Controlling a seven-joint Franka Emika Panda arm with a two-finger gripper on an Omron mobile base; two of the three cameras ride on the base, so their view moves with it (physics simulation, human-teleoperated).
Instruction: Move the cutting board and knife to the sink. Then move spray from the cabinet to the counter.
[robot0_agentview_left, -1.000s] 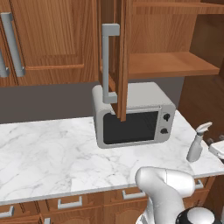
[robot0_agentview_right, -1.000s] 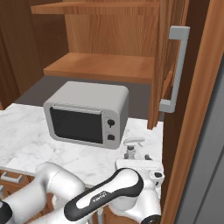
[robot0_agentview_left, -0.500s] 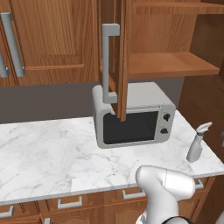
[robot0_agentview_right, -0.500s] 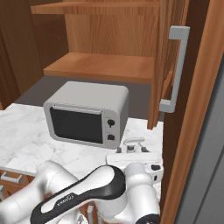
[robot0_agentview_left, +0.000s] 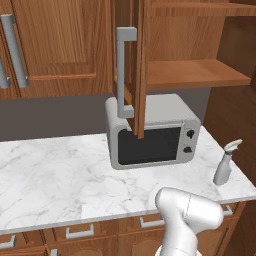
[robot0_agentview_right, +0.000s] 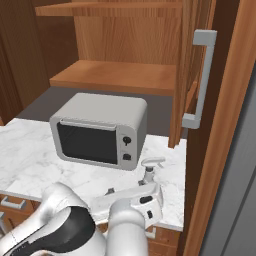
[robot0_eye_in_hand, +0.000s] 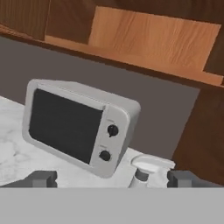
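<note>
With the spray (robot0_agentview_left: 223, 166) standing upright on the counter (robot0_agentview_left: 55, 180) beside the microwave (robot0_agentview_left: 152, 132), the gripper (robot0_eye_in_hand: 111, 178) (jaws spread wide, holding nothing) should back off straight without nudging its nozzle

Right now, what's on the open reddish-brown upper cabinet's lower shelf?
The reddish-brown wooden cabinet's lower shelf looks bare where visible; its open door hides the left end.

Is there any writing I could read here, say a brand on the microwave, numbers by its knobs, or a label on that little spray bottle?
No readable text anywhere.
Microwave: plain grey front, no brand; its two knobs each have a small faint mark just above, too small to read.
Spray bottle: plain grey body with white nozzle, no label.
Cabinet door and marble counter: bare wood and stone, no signs.
</note>
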